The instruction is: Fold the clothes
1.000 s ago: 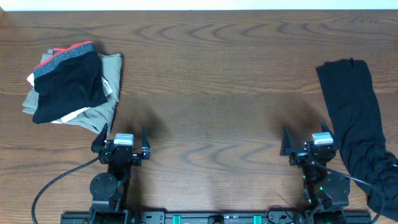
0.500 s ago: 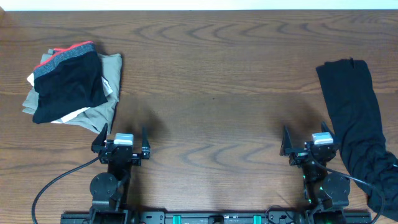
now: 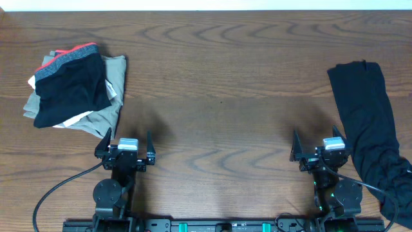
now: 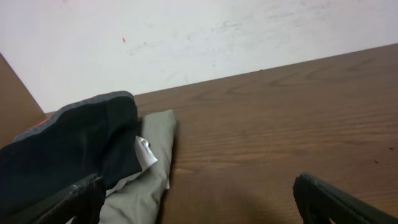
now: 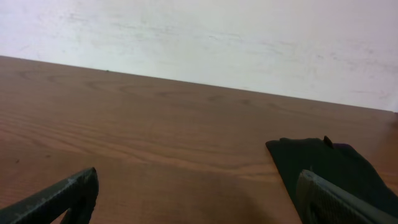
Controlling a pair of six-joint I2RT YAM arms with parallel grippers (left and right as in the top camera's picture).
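The clothes (image 3: 370, 129), a long plain black garment, lie stretched along the right side of the table, bunched at the near end; the far end shows in the right wrist view (image 5: 329, 165). My right gripper (image 3: 319, 145) is open and empty just left of it, near the front edge. Its fingertips frame bare wood in the right wrist view (image 5: 199, 202). My left gripper (image 3: 126, 143) is open and empty at the front left, also seen in the left wrist view (image 4: 199, 202).
A pile of folded garments sits at the far left: a black one with grey band and red-orange trim (image 3: 71, 80) on top of khaki ones (image 3: 109, 103). It shows in the left wrist view (image 4: 74, 149). A white wall lies beyond the table's far edge.
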